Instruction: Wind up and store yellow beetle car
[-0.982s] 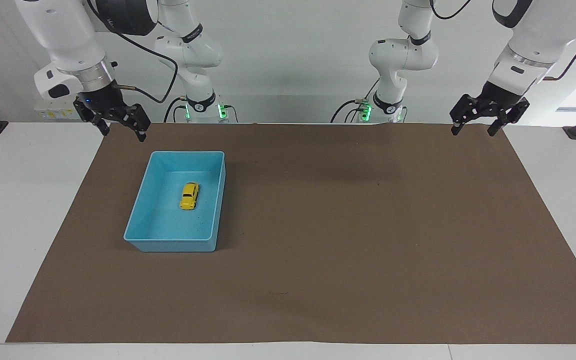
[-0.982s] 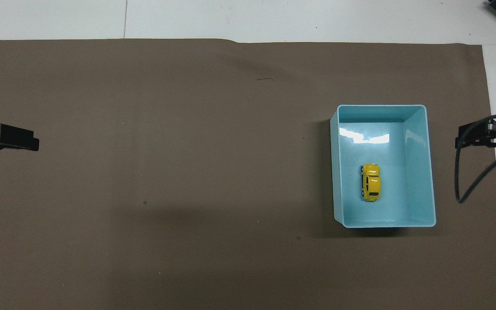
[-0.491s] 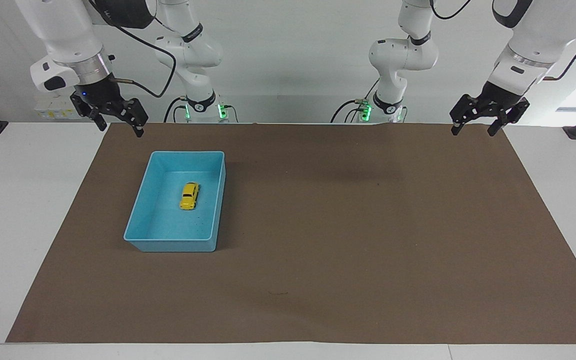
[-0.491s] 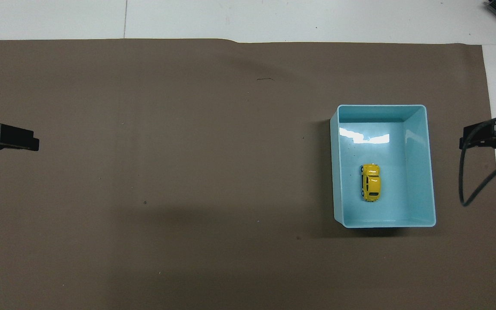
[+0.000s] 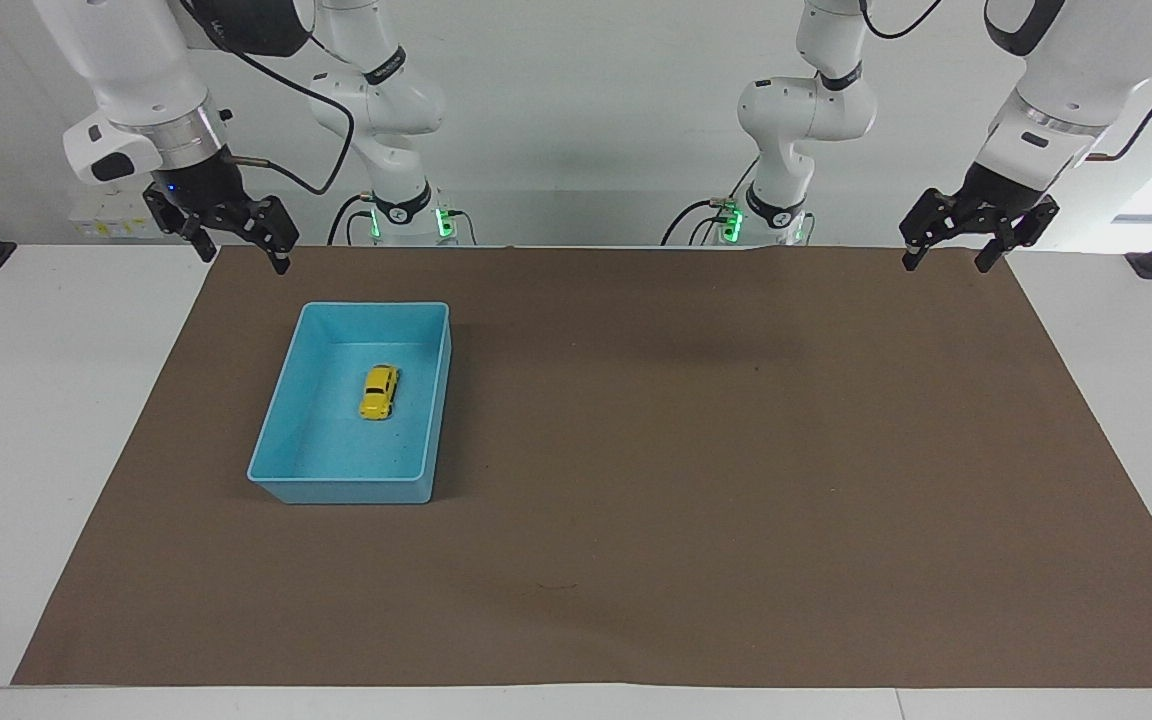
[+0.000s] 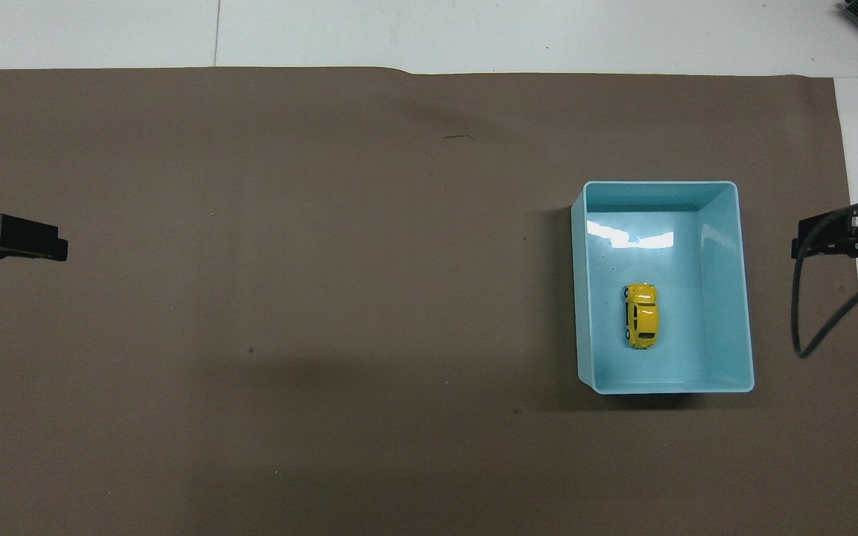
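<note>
A brown mat (image 5: 636, 470) covers most of the table (image 5: 36, 400). On it, toward the right arm's end, stands a light blue bin (image 5: 281, 420). The yellow beetle car (image 5: 378, 391) lies on the bin's floor, on its wheels, clear of every wall. The right gripper (image 5: 241, 252) hangs raised over the mat's edge at its own end, fingers spread wide, holding nothing. The left gripper (image 5: 946, 258) hangs raised over the mat's edge at its own end, fingers likewise spread wide and empty.
</note>
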